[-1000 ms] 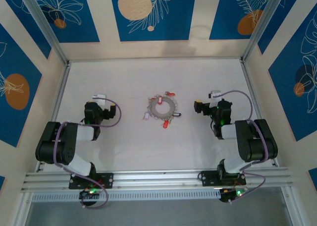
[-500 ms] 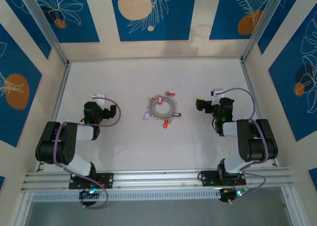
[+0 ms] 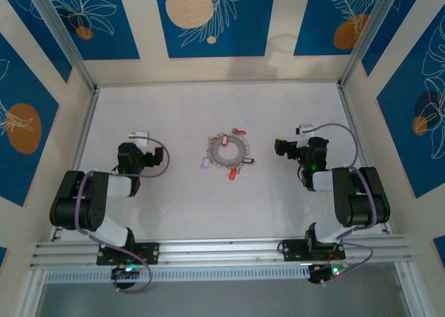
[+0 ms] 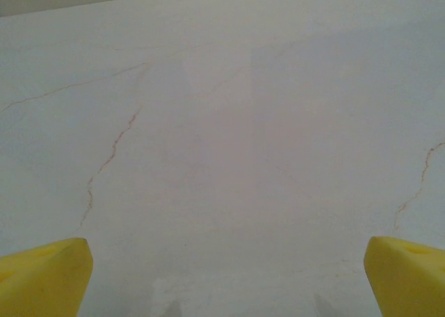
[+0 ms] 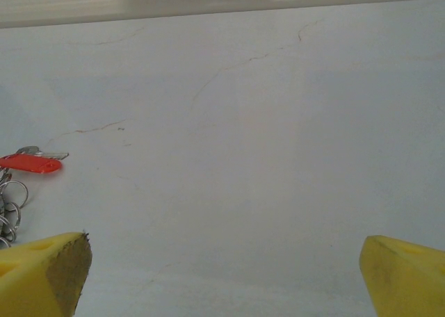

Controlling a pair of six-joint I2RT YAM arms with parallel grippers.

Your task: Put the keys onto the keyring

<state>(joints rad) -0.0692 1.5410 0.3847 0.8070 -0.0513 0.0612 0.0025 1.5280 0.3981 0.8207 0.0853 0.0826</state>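
The keyring, a silvery-grey metal ring, lies flat at the middle of the white table. Small keys lie round its rim: a red one at the back right, another red one at the front, and a pinkish-white one at the left. The right wrist view catches a red key and small rings at its left edge. My left gripper sits low, left of the ring, open over bare table. My right gripper sits right of the ring, open and holding nothing.
Both arms are folded back near their bases on the aluminium rail along the near edge. Blue-patterned walls with metal posts close in the table at the back and sides. Fine cracks mark the tabletop.
The right gripper has shifted slightly toward the back. The left arm, the keyring and the keys have not moved.
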